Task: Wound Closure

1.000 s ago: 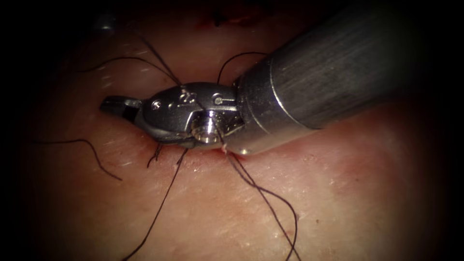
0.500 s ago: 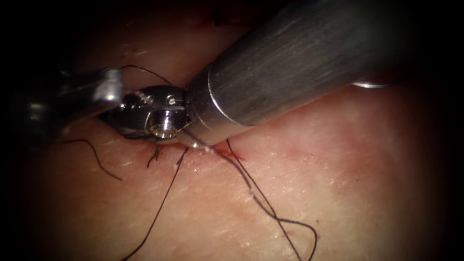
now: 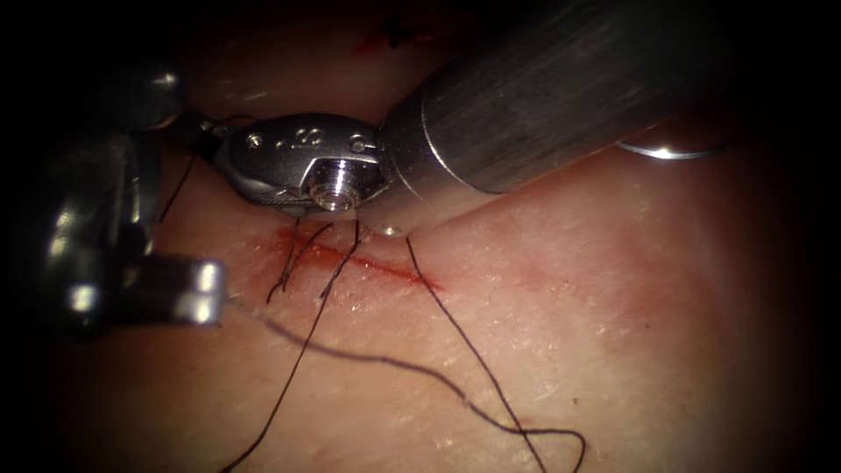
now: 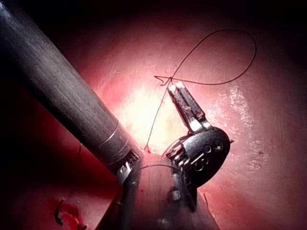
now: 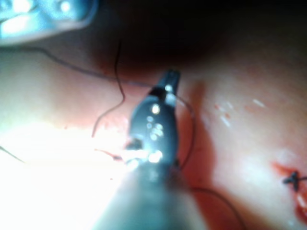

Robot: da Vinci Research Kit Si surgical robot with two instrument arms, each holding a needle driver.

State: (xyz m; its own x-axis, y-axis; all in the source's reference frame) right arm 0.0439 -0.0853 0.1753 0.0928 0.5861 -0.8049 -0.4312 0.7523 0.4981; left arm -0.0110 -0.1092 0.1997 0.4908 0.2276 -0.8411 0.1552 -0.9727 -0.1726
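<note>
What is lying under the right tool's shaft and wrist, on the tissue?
Under the right tool, the red cut and thread strands run up beneath it. The shaft covers where they go.

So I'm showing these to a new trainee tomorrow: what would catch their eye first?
Likely the right tool, its broad metal shaft running in from the upper right above the red-stained cut in the tissue. Next, the dark thread trailing from the left tool, whose jaws are shut on it left of the cut. Further strands cross the cut itself.
</note>
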